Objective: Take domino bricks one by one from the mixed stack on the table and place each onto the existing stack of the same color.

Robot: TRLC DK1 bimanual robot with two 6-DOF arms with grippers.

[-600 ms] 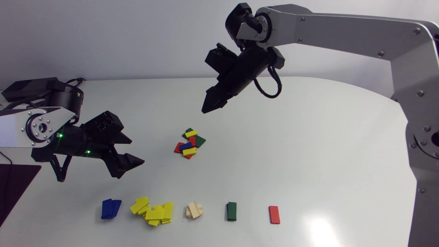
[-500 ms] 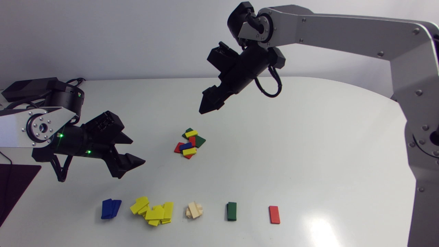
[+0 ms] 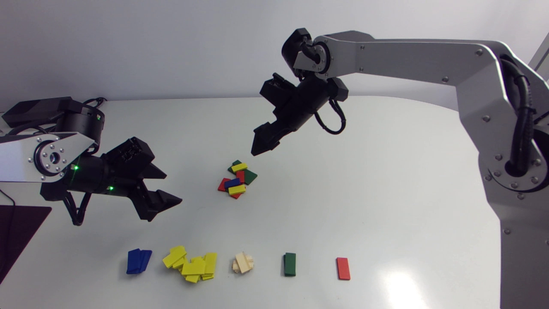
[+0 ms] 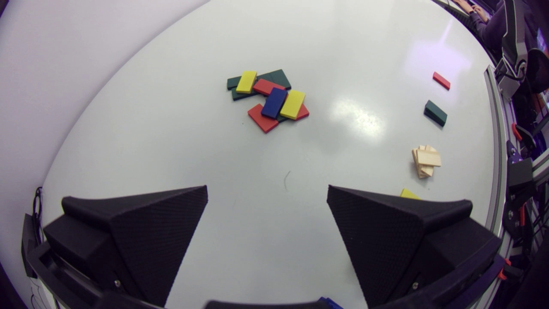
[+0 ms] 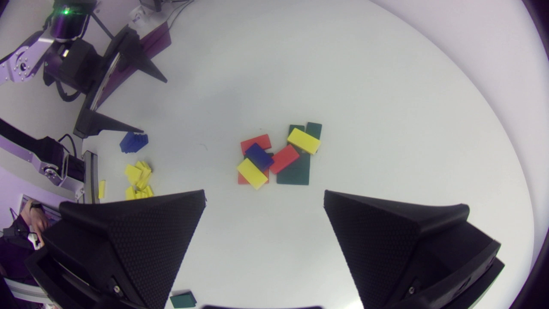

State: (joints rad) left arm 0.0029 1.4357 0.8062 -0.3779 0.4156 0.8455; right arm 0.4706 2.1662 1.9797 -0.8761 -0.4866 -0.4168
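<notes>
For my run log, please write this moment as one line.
left gripper: open, empty | right gripper: open, empty, mixed stack ahead | phase: before pick

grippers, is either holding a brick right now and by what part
Nothing is held: the left gripper and right gripper are both open and empty, clear of the mixed stack.

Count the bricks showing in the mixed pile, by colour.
yellow bricks: 2
red bricks: 3
blue brick: 1
green bricks: 3, partly covered, so possibly more
Total: 9 showing; any hidden underneath cannot be counted.
</notes>
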